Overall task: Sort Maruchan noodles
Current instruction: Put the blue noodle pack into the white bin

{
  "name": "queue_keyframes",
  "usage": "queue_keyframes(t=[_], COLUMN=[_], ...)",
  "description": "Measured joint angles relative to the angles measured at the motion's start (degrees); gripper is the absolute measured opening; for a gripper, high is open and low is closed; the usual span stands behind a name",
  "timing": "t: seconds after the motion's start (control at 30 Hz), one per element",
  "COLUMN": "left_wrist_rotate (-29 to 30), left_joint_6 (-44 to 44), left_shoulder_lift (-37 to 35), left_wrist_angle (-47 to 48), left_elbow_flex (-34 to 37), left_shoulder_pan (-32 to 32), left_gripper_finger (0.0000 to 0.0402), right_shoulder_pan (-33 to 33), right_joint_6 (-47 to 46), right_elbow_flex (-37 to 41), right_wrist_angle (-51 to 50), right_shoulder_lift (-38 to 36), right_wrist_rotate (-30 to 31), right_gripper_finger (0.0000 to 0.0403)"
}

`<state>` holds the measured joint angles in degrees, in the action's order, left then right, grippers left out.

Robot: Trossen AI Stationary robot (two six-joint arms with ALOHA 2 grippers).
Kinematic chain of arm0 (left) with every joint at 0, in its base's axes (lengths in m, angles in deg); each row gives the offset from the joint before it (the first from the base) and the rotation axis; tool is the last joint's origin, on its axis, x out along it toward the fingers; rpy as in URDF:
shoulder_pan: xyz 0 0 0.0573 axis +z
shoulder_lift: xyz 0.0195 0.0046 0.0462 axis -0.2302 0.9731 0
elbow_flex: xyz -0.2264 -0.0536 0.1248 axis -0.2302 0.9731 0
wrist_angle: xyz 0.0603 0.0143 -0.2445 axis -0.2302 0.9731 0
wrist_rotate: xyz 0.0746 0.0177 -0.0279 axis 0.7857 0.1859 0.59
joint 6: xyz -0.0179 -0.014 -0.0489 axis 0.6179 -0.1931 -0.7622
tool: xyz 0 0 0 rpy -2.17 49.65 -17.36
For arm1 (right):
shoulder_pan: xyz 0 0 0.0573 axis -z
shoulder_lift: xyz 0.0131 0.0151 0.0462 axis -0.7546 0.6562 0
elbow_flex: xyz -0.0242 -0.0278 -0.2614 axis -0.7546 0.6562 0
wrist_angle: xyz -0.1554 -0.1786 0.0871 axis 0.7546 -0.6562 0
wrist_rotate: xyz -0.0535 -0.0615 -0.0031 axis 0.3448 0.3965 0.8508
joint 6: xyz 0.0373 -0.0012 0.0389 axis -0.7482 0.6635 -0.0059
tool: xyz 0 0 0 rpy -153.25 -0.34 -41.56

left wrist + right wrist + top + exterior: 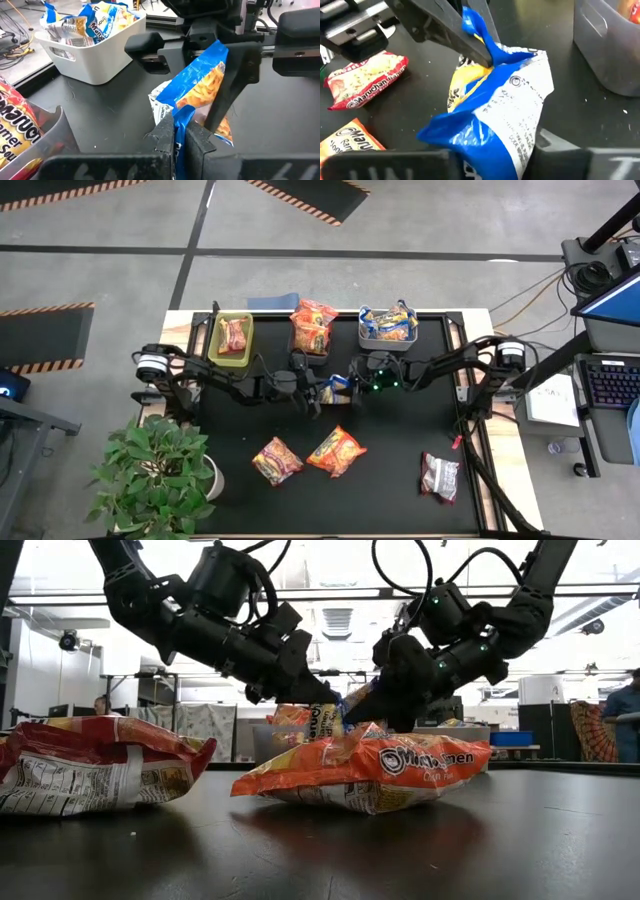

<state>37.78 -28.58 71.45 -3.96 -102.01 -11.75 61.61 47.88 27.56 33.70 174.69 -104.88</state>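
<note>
Left gripper [180, 137] clenched on blue packet [200, 90] — right gripper [352, 383] grasping it too.

The high camera looks straight down on the whole black table [400, 480]. The low one sits at tabletop level, close behind an orange packet [370, 768], facing the room. Each of the 2 wrist cameras looks close along its own arm at the same blue packet [202, 87], seen from opposite sides.
</note>
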Motion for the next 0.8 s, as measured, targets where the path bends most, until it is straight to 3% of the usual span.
queue_keyframes(t=[0.17,0.6,0.8], left_wrist_rotate=[0.0,0.5,0.6], left_joint_6=[0.5,13.6,20.7], left_shoulder_lift=[-1.4,-10.8,-16.0], left_wrist_angle=[0.3,9.6,13.2], left_elbow_flex=[0.0,0.0,0.0], left_shoulder_pan=[0.0,0.1,0.2], left_gripper_finger=[0.0026,0.0102,0.0113], right_shoulder_pan=[0.0,0.0,0.0], right_joint_6=[-2.0,-8.3,-8.8], right_elbow_flex=[0.1,0.2,0.3], right_wrist_angle=[-2.7,-4.9,-11.7], right_shoulder_lift=[-1.8,-6.1,-13.4], right_wrist_rotate=[0.0,0.9,9.0], right_gripper_finger=[0.0052,0.0047,0.0047])
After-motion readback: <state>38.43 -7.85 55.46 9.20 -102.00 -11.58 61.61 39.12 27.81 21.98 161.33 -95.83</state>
